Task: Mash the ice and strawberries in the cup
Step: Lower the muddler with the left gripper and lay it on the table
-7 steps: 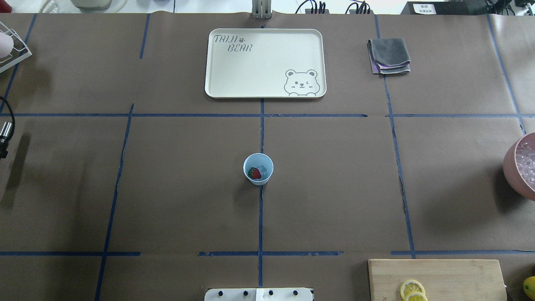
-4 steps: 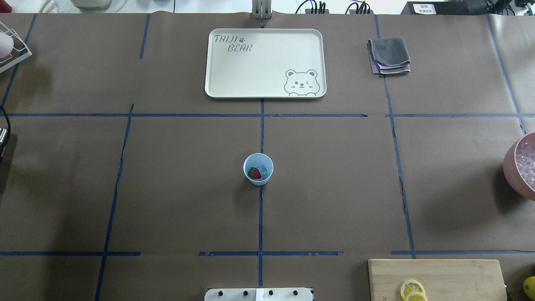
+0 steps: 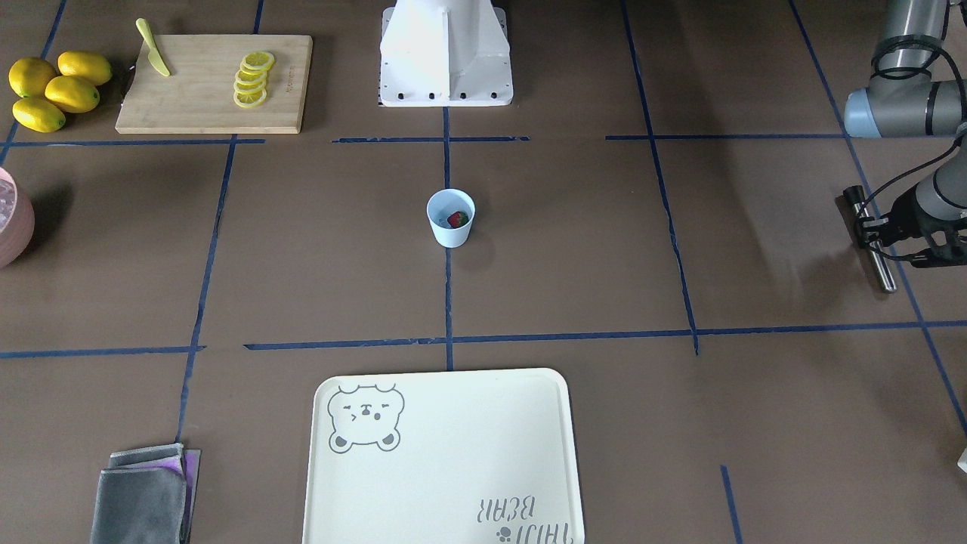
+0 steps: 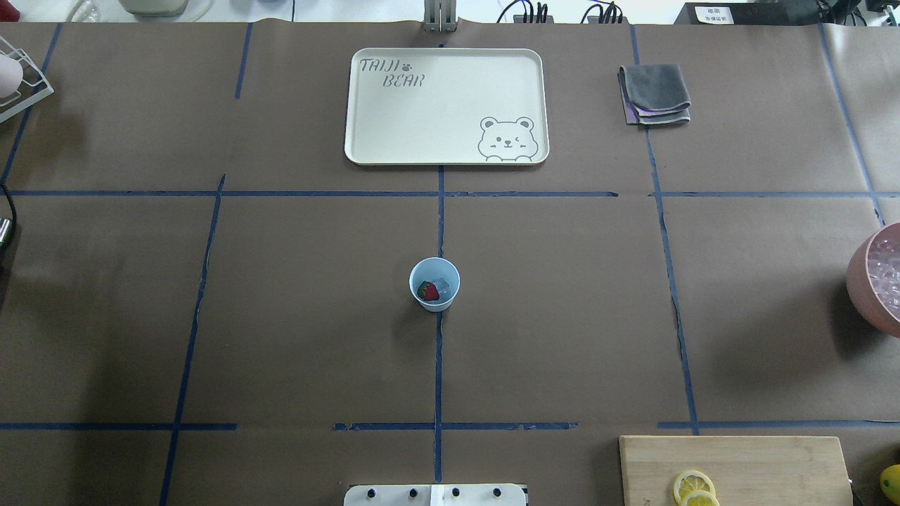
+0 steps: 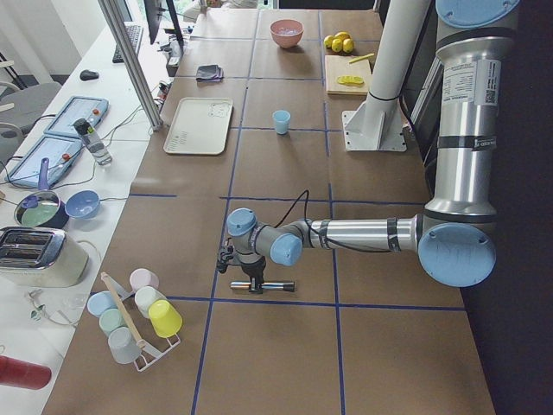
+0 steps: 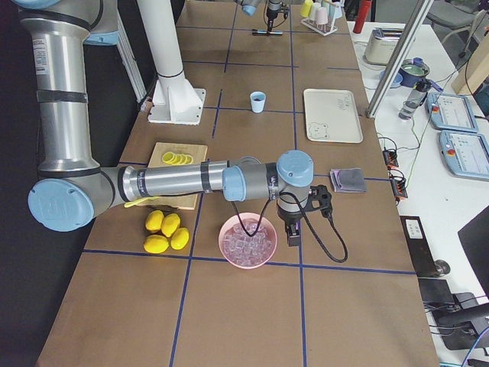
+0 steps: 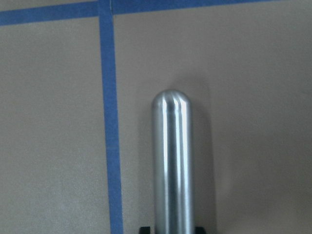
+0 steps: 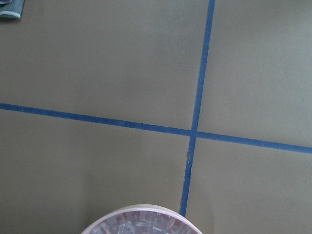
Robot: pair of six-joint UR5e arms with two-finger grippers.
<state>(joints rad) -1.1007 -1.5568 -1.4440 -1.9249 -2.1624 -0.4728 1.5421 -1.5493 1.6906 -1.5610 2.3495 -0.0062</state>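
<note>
Biggest thing first: the brown tabletop [image 4: 281, 316] with blue tape lines. The pink bowl [image 4: 861, 281] of ice chunks sits at its right edge.

The right pincer [image 6: 293, 232] hangs just beside that bowl. It only shows from the far side camera, so I can't tell if it's spread or closed.

The left pincer [image 3: 872, 236] is way off on the robot's left, opening to let go of a metal rod [image 7: 173, 161] with a rounded tip, well apart from everything else. My guess is that's the masher: stiff, smooth, probably slippery, so it wants a firm grip up the shaft.

The cup [image 3: 451, 233] stands upright mid-table, right on the centre tape line. It looks like thin, light plastic with a narrow base, so I'd bet it tips or skates when something pushes down into it. I'd pinch it low on the outer wall, not squeeze the rim.

Inside it, the strawberry [image 4: 427, 291] lies against the wall. It should be soft and squash easily.

The ice [image 4: 443, 284] is touching the berry. It's hard, wet and slick, and likely to squirt sideways under the rod.
</note>
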